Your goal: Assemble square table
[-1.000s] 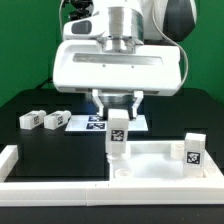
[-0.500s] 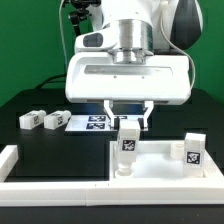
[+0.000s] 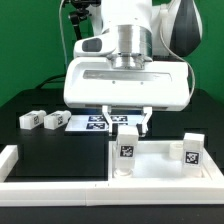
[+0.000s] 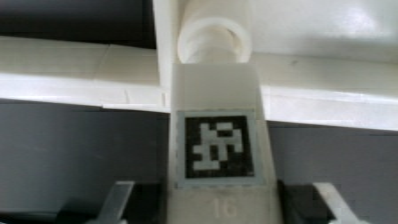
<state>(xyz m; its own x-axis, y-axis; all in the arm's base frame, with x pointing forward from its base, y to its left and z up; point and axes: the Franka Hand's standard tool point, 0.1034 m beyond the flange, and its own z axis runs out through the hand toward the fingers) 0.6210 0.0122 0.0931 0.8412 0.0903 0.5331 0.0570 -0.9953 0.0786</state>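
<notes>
The square table's white slab (image 3: 160, 166) lies at the front, on the exterior view's right. My gripper (image 3: 127, 125) is shut on a white tagged leg block (image 3: 127, 150) and holds it upright over the slab's near-left corner. I cannot tell whether the block's base touches the socket. In the wrist view the leg (image 4: 217, 140) runs out from between my gripper's (image 4: 228, 205) fingers (image 4: 121, 200) toward the slab's rim (image 4: 71, 75). A second leg (image 3: 192, 152) stands upright at the slab's right side.
Two loose leg blocks (image 3: 30, 119) (image 3: 55, 121) lie on the black mat at the exterior view's left. The marker board (image 3: 92, 124) lies behind my gripper. A low white border wall (image 3: 50, 172) runs along the front and left.
My gripper has carried the leg block toward the exterior view's right and slightly down, from beside the slab's corner to over it. The other parts have not moved.
</notes>
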